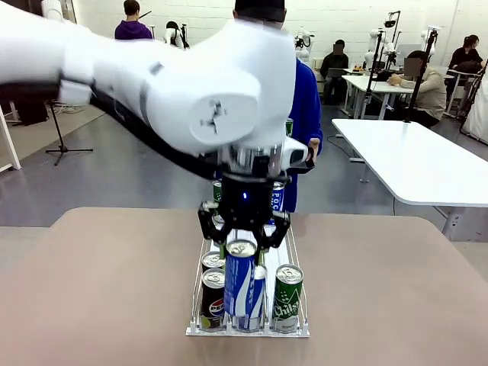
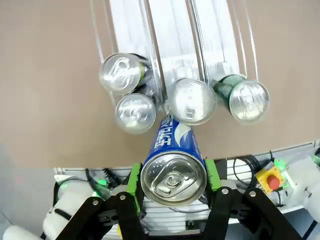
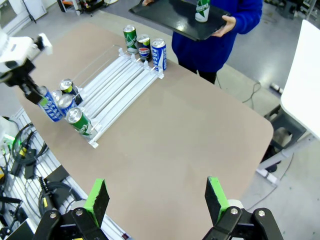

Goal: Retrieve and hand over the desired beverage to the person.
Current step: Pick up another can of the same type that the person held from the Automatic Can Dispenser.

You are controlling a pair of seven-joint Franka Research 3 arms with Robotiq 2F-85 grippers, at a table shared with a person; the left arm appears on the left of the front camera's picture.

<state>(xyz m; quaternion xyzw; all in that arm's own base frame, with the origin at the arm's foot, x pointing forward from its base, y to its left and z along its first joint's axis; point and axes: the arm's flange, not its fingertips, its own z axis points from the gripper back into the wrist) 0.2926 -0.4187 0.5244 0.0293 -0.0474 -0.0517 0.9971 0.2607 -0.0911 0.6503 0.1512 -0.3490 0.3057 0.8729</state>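
left gripper [image 2: 173, 192] clamped on lifted blue can [image 2: 172, 172]; swinging low risks toppling neighbouring cans [image 2: 192, 100] in rack [image 1: 248, 329]; right gripper [image 3: 157, 200] wide open, empty.

The can [image 2: 173, 172] held over the rack [image 1: 194, 329] is blue with a white wave and a silver top. In the rack, the near left can [image 1: 213, 300] is black with a red, white and blue circle. The near right can [image 1: 287, 299] is green with white letters. The rack is clear and white. The table [image 1: 99, 290] under it is light brown. The person [image 3: 220, 35] past the rack wears bright blue and holds a black tray [image 3: 175, 17].
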